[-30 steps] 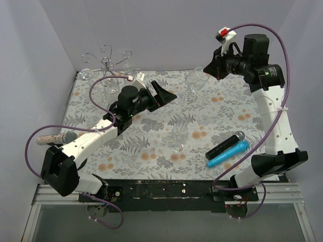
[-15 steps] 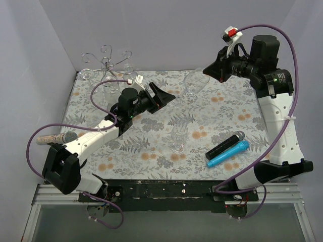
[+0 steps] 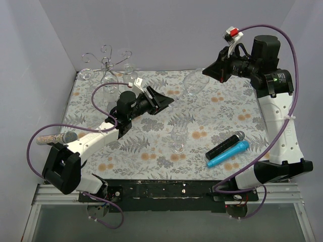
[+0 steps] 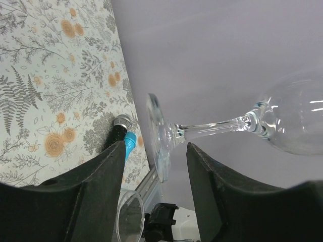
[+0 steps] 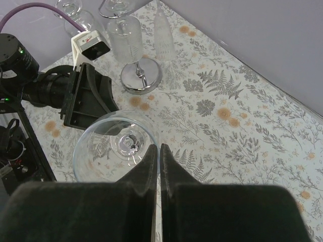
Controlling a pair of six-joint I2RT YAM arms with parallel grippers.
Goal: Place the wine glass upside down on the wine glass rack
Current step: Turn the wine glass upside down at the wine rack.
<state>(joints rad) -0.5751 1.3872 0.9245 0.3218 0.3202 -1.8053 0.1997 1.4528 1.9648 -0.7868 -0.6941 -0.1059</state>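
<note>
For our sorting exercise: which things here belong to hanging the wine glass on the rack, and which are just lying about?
Job in hand:
wine glass
wine glass rack
right gripper
left gripper

Lying about:
black microphone
blue microphone
third microphone beside the left arm
spare glass standing mid-table

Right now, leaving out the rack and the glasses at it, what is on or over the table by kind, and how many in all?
Wine glasses: 2 (held wine glass, standing wine glass)
Microphones: 3 (black microphone, blue microphone, speckled microphone)
Total: 5
</note>
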